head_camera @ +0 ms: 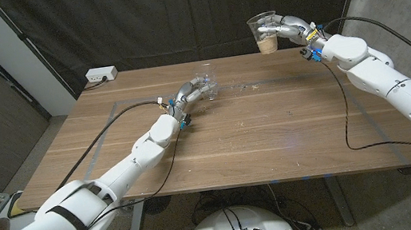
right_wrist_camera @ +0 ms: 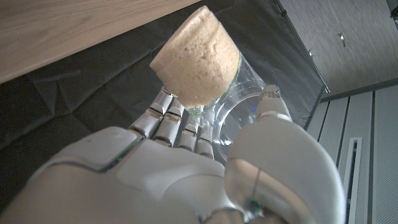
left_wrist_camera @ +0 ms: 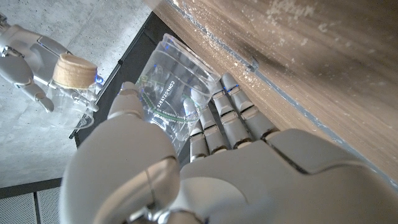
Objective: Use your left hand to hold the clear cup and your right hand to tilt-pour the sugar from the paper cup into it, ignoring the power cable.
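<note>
Now the left hand (head_camera: 186,99) has its fingers (left_wrist_camera: 231,118) wrapped round an empty clear cup (head_camera: 203,85) low on the tabletop (head_camera: 273,138), steadying it as the receiver. Well apart, the right hand (head_camera: 290,30) grips a second clear cup holding sugar (head_camera: 263,33), raised high beyond the far edge, upright so nothing spills yet.

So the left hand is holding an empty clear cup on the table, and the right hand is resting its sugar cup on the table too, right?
Not quite: the right hand holds its sugar cup raised in the air above the table's far edge, as the head view shows. The left hand does hold the empty clear cup at the table.
</note>
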Robot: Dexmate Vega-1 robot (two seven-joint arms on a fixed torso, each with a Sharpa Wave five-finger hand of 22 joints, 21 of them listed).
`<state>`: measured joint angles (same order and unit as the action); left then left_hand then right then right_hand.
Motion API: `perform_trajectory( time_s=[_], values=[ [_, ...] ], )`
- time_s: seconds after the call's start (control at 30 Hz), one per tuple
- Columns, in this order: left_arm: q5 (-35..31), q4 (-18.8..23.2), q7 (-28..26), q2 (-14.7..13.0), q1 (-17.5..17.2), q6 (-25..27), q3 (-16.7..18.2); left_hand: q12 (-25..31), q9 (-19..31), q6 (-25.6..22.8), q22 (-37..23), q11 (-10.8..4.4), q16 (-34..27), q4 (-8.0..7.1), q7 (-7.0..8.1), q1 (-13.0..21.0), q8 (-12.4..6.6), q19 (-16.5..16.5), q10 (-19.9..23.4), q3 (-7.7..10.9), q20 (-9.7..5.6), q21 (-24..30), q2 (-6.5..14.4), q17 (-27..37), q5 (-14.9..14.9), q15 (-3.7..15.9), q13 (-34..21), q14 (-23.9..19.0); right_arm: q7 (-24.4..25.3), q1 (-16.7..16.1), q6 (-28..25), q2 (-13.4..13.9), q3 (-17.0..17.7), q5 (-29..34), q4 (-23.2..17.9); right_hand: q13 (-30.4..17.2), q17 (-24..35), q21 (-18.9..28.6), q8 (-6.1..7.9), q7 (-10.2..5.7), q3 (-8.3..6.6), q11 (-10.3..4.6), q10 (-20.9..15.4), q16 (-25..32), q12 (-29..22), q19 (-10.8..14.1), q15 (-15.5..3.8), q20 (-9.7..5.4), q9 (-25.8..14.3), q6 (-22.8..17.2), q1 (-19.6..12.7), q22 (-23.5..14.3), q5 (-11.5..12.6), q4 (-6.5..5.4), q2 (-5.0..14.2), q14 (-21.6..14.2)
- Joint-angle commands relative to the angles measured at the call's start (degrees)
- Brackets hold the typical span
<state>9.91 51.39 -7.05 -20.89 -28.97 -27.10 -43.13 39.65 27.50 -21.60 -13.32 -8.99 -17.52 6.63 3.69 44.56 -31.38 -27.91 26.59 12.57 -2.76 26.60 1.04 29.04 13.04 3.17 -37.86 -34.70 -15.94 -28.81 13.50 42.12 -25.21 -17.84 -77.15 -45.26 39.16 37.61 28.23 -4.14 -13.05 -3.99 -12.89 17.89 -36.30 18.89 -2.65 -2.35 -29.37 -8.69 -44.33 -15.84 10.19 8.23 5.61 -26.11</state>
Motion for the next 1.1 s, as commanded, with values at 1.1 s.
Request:
perform_trajectory(
  time_s=[1.1],
  values=[
    [-1.3,0.3,4.2,-0.6,1.8,0.6,-1.2,0.6,0.3,-0.8,0.0,0.0,0.6,-0.19,-0.12,1.1,-0.61,0.2,0.6,-0.08,-2.51,0.7,0.5,0.9,-0.6,6.78,-0.5,-1.0,-13.8,16.5,-14.2,-2.2,-12.9,22.3,-7.6,-0.5,0.6,0.8,0.76,0.55,-0.58,0.71,-2.6,1.2,0.3,0.0,-10.25,-7.0,-0.1,-2.8,-0.5,0.6,0.3,-0.18,0.19,-2.4]
  ],
)
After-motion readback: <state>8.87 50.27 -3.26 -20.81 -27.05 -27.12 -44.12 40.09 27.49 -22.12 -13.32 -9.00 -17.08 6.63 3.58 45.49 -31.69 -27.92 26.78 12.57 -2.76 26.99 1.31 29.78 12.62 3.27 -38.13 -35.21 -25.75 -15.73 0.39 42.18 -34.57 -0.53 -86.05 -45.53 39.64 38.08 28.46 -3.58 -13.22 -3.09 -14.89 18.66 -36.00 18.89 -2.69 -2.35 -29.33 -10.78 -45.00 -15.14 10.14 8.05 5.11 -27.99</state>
